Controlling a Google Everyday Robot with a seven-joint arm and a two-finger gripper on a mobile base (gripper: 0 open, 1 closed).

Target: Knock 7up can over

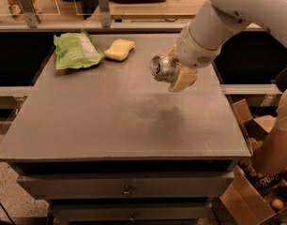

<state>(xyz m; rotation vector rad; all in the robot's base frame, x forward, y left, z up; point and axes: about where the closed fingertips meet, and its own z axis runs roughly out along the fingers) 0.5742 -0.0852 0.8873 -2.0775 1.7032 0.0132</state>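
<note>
Claw (175,69) sits right of the frame's centre, in the air above the table (87,130), and its two cream-coloured fingers (183,80) are opening around the 7up can (161,68). One finger shows below and to the right of the can, and the other peeks out at its upper right edge. The can is off the table surface and tipped on its side, with its shiny pull-tab top turned toward the left and the camera. A soft dark shadow (157,115) lies on the grey tabletop below it.

The white arm (228,18) comes down from the upper right corner of the frame to the claw.

In the upper left part of the table lies a green crinkly bag (75,50). Just to its right, near the far edge, rests a yellow sponge (119,49). Both are well apart from the can.

Below the tabletop, at the bottom of the frame, drawer fronts (127,186) with small knobs are visible. At the lower right stand open cardboard boxes (244,198), and a person in a yellow shirt (280,130) is partly in view at the right edge.
</note>
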